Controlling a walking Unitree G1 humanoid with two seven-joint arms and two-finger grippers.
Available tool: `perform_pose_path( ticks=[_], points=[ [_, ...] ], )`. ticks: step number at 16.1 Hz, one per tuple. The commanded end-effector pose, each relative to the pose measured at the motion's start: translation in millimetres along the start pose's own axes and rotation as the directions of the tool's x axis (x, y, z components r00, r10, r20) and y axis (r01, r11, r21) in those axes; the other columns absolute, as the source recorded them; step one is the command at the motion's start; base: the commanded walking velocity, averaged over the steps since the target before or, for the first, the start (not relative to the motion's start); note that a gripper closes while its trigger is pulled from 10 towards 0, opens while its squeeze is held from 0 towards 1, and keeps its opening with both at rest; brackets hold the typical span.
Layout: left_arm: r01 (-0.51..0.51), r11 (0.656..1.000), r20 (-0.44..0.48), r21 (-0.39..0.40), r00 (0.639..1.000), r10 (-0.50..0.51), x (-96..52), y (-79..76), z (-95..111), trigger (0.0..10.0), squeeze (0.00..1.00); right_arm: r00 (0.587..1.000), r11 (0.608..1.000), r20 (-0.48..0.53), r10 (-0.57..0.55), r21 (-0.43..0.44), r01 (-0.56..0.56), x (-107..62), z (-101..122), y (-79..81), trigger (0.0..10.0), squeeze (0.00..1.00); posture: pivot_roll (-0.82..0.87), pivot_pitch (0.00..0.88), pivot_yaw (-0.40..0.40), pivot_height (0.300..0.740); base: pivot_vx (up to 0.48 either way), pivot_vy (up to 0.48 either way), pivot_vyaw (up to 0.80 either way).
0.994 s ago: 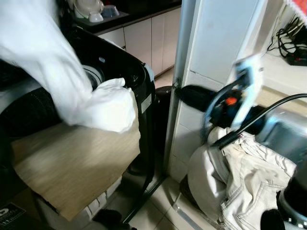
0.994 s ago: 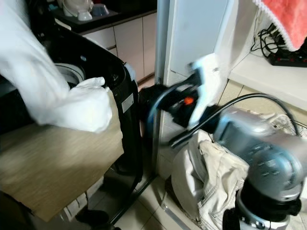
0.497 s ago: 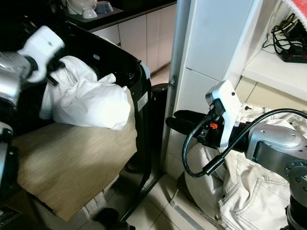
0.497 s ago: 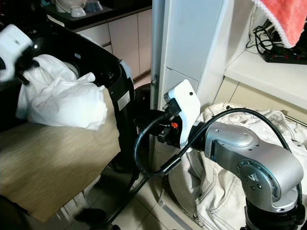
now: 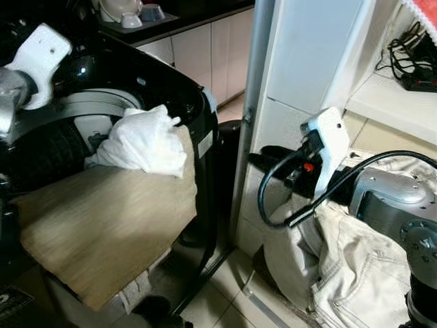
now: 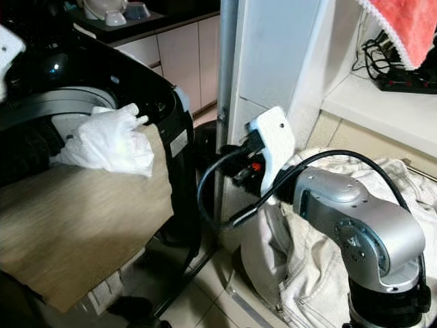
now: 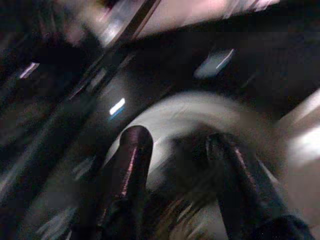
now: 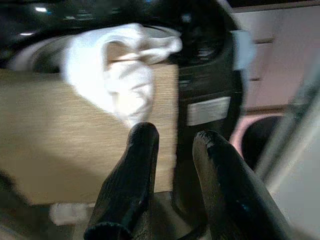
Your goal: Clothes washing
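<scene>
A crumpled white garment (image 5: 143,140) lies at the edge of the black top-loading washing machine (image 5: 179,85), half on its grey drum rim (image 5: 82,109) and half on a beige board (image 5: 102,219). My left gripper (image 7: 172,145) hovers over the drum, its fingers apart and holding nothing; its white wrist (image 5: 37,55) is at the upper left. My right gripper (image 5: 266,158) is held out beside the machine, open and empty, pointing at the white garment (image 8: 120,75). Cream trousers (image 5: 355,266) are heaped below the right arm.
A grey door post (image 5: 256,82) and a white wall panel stand between the machine and the heap. A shelf with black cables (image 5: 413,68) and a pink towel (image 6: 403,27) are at the upper right. Bowls (image 5: 130,14) sit on a far counter. The floor is tiled.
The left gripper has let go of the white garment and moved down at the upper left. The garment now lies lower and smaller at the drum's edge. The right arm shifted slightly.
</scene>
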State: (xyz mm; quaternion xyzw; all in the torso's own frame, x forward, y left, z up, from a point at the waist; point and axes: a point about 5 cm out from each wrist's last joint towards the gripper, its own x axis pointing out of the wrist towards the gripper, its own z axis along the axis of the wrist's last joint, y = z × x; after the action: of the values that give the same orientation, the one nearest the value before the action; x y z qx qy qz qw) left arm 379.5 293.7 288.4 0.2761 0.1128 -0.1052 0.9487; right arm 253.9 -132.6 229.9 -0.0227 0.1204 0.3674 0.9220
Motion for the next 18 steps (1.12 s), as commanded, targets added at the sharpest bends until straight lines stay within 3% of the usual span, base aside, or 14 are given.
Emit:
perform_pose_path(
  ticks=[1,2,5,6,8,10,13,15,16,17,18],
  points=[
    [0.097,0.995,0.133,-0.038,0.987,-0.091,0.6,-9.8,18.8,10.0,1.00,0.997,0.997,0.013,-0.078,0.011,0.077,-2.5,0.5,-10.1,10.0,0.00,-0.10,0.000,0.044,0.740,0.000,0.000,0.00],
    [0.243,0.967,0.212,-0.078,0.952,-0.222,3.1,-27.3,26.3,10.0,0.00,0.991,0.991,0.005,-0.132,0.026,0.131,-2.8,-1.3,-18.2,10.0,0.00,-0.10,0.000,0.045,0.740,0.000,0.000,0.00],
    [0.411,0.911,0.182,-0.028,0.899,-0.399,8.2,-58.4,18.9,10.0,0.00,0.978,0.979,-0.048,-0.204,-0.018,0.203,-9.3,-8.4,-28.7,10.0,0.00,-0.11,0.000,0.056,0.740,0.000,0.000,0.00],
    [0.436,0.900,0.174,-0.028,0.888,-0.425,8.0,-62.2,17.4,10.0,0.00,0.977,0.978,-0.049,-0.208,-0.017,0.208,-10.3,-9.1,-29.3,10.0,0.00,-0.11,0.000,0.058,0.740,0.000,0.000,0.00],
    [0.606,0.795,0.082,-0.002,0.793,-0.604,0.3,-82.6,3.9,10.0,0.00,0.976,0.977,-0.053,-0.213,-0.006,0.213,-13.3,-10.2,-30.0,10.0,0.00,-0.12,0.000,0.067,0.740,0.000,0.000,0.00],
    [0.634,0.773,0.035,-0.003,0.773,-0.634,-1.4,-88.2,-3.2,10.0,0.00,0.979,0.981,-0.055,-0.195,-0.004,0.195,-12.9,-10.5,-27.4,10.0,0.00,-0.12,0.000,0.068,0.740,0.000,0.000,0.00],
    [0.594,0.804,-0.062,0.035,0.804,-0.592,2.1,-86.4,-15.5,10.0,0.00,0.993,0.994,-0.050,-0.103,-0.029,0.101,-11.8,-10.0,-15.6,10.0,0.00,-0.12,0.000,0.070,0.740,0.000,0.000,0.00],
    [0.408,0.906,-0.162,0.116,0.907,-0.388,7.4,-65.3,-23.1,10.0,0.00,0.998,0.997,-0.037,-0.058,-0.050,0.056,-11.5,-8.3,-9.2,10.0,0.00,-0.11,0.000,0.076,0.740,0.000,0.000,0.00],
    [0.365,0.923,-0.163,0.117,0.924,-0.345,8.7,-60.4,-22.9,10.0,0.00,0.998,0.997,-0.033,-0.060,-0.048,0.058,-11.3,-7.8,-9.3,10.0,0.00,-0.11,0.000,0.076,0.740,0.000,0.000,0.00],
    [0.190,0.972,-0.161,0.136,0.973,-0.168,12.2,-41.7,-19.7,8.6,0.00,0.997,0.996,-0.023,-0.074,-0.044,0.073,-11.2,-6.6,-11.2,10.0,0.00,-0.11,0.000,0.076,0.740,0.000,0.000,0.00],
    [0.153,0.976,-0.164,0.153,0.978,-0.127,12.4,-37.5,-19.3,8.6,0.00,0.997,0.996,-0.022,-0.079,-0.045,0.078,-11.2,-6.5,-11.7,10.0,0.00,-0.11,0.000,0.076,0.740,0.000,0.000,0.00]
  ],
)
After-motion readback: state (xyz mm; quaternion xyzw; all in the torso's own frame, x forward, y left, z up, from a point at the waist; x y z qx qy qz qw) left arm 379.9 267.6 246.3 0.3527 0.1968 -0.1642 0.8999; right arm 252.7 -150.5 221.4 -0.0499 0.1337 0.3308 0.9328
